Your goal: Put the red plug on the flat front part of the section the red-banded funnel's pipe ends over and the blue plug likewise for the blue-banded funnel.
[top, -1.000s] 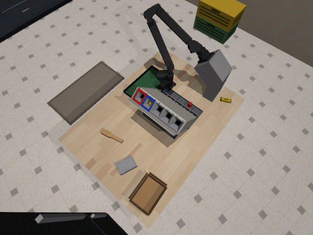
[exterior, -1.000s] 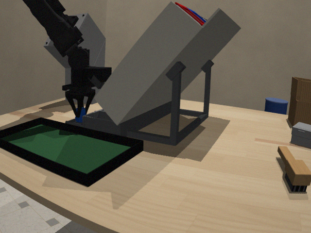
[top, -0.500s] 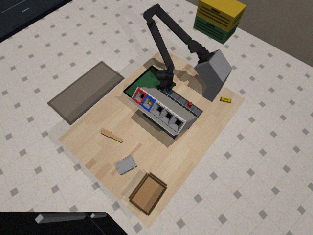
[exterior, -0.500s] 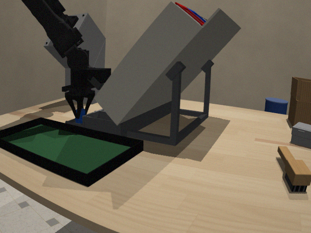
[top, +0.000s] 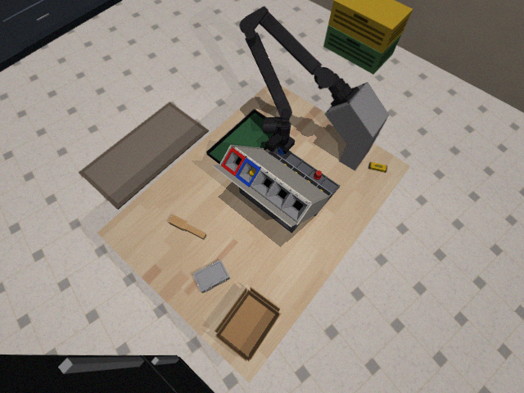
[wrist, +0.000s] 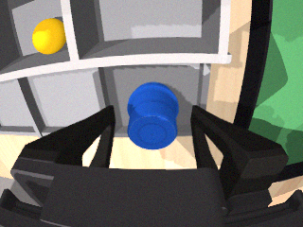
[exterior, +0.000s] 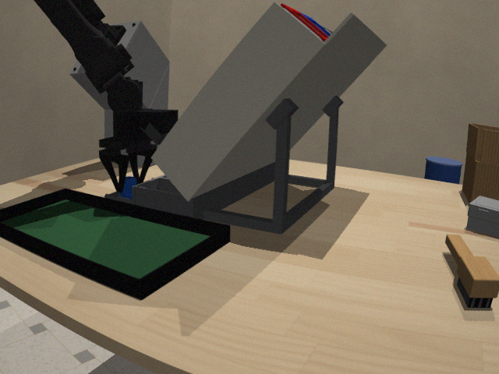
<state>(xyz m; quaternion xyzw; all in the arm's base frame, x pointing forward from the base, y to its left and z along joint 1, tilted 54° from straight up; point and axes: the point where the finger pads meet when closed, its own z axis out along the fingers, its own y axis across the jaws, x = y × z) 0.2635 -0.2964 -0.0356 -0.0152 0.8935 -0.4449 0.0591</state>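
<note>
My gripper is open. The blue plug stands between its fingers with a gap on both sides, on the flat front part of the end section next to the green marble tray. The red plug stands on the front part of a section further along. A yellow marble sits in the blue-banded funnel, beside the red-banded funnel. Another yellow marble lies in the neighbouring section. The grey cover hides the pipes.
A wooden brush, a grey box and an open cardboard box lie on the wooden table. The arm's grey base stands behind the sections, with a small yellow item beside it. A brown floor mat lies left.
</note>
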